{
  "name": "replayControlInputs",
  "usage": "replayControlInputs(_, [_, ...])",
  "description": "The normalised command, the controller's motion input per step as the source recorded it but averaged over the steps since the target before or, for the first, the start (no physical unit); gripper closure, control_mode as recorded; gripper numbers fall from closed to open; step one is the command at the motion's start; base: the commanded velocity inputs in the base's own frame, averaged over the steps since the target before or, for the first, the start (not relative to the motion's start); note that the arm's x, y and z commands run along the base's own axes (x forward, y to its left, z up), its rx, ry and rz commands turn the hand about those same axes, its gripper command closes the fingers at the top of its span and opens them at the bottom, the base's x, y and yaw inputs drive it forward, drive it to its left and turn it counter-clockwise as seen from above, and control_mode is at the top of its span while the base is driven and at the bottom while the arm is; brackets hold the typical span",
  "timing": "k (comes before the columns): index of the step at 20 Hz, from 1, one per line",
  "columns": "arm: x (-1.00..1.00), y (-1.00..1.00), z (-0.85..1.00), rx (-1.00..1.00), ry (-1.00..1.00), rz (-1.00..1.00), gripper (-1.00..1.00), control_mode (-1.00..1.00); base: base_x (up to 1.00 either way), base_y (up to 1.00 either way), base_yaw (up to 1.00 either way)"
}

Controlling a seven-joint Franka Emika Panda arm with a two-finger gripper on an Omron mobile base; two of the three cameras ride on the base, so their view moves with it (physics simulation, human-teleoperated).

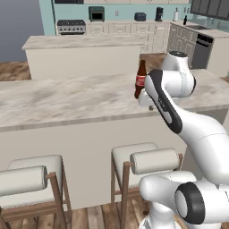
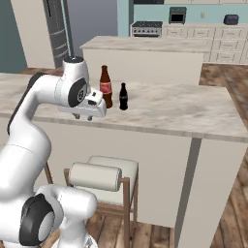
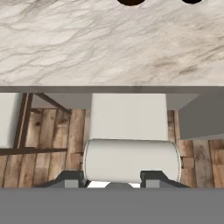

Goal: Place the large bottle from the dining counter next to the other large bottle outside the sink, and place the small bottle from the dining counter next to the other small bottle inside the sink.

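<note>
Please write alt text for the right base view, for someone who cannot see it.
A tall brown bottle with a red label and a small black bottle stand side by side on the long marble dining counter. The white arm reaches up from the lower left, its hand at the counter's near edge just left of the bottles, holding nothing. A cushioned wooden stool stands below.

Left base view: from behind and left of the arm, facing forward over the dining counter [image 1: 67, 100] toward the far kitchen. Right base view: from behind and right, same counter [image 2: 184, 109] and near stool [image 2: 104, 177]. Hand view: close, looking straight down on the counter edge [image 3: 109, 43] and stool [image 3: 131, 159].
</note>
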Motion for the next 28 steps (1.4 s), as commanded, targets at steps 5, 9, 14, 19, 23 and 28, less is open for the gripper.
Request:
replayControlInputs(5, [0.19,0.09,0.00,0.00,0.00,-0.01,-1.00,-1.00,0.00,0.00,0.00])
replayControlInputs(9, [0.88,0.36,0.00,0.00,-0.02,-0.02,-1.00,-1.00,0.00,0.00,0.00])
replayControlInputs(14, [0.42,0.15,0.20,0.00,-0.05,-0.01,-1.00,-1.00,0.00,0.00,0.00])
replayControlInputs(19, [-0.10,-0.01,0.56,0.00,-0.01,0.01,-1.00,-1.00,0.00,0.00,0.00])
replayControlInputs(23, [-0.44,-0.07,0.51,0.00,0.00,0.02,-1.00,-1.00,0.00,0.00,0.00])
replayControlInputs(28, [-0.26,-0.11,0.37,0.00,-0.01,0.00,-1.00,-1.00,0.00,0.00,0.00])
